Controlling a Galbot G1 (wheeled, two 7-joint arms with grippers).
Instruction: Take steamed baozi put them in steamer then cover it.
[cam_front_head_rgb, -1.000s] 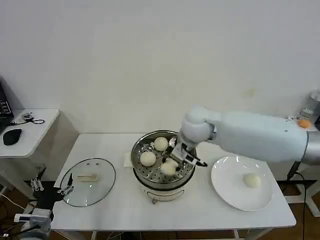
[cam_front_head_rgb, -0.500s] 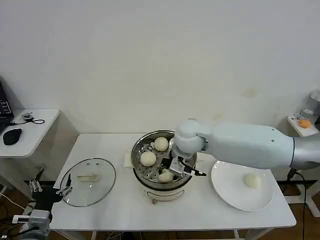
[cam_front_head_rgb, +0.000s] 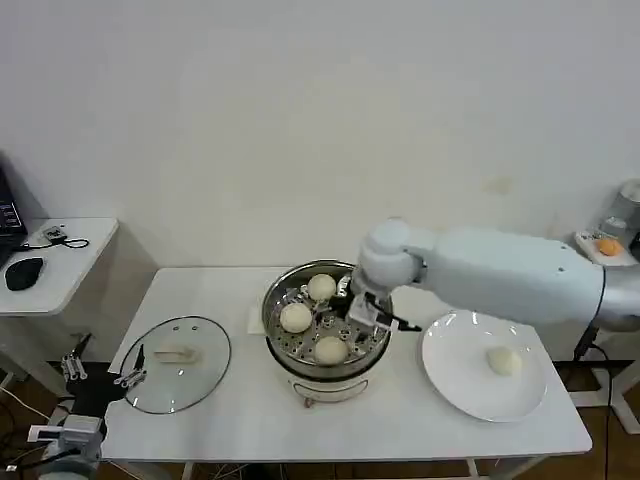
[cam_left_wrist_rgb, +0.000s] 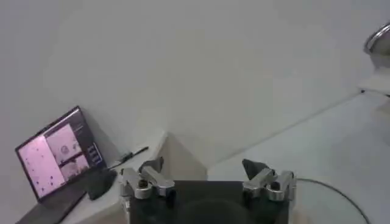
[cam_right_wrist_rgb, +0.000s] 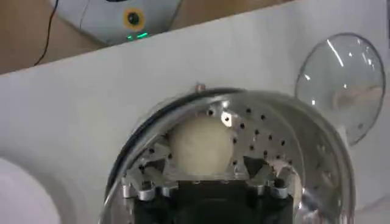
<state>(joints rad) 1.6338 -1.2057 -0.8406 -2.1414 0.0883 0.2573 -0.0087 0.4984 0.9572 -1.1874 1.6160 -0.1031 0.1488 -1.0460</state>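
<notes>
Glass, round and clear, with a metal rim and a cream bar handle, the cover (cam_front_head_rgb: 176, 362) lies flat near the tabletop's (cam_front_head_rgb: 240, 415) left edge. Just off that front-left corner the left gripper (cam_front_head_rgb: 100, 375) waits, its fingers spread apart and empty.

At the tabletop's middle stands the round shiny stainless-steel steamer (cam_front_head_rgb: 325, 322), its perforated tray holding 3 smooth creamy-white steamed baozi (cam_front_head_rgb: 331, 349), 2 toward the rear and 1 toward the front. The right gripper (cam_front_head_rgb: 368, 312) hovers just above the tray's right side; in the right wrist view its fingers (cam_right_wrist_rgb: 261, 172) stand open on either side of the front bun (cam_right_wrist_rgb: 201, 146), gripping nothing.

Toward the right edge, a flat white round plate (cam_front_head_rgb: 465, 385) carries the 4th bun (cam_front_head_rgb: 504, 361).

Judging ahead, the open fingers could knock the freed bun or catch the steamer's rim when the arm pulls away. A crowded tray could also leave the last bun sitting high, so the cover might rest crooked.
</notes>
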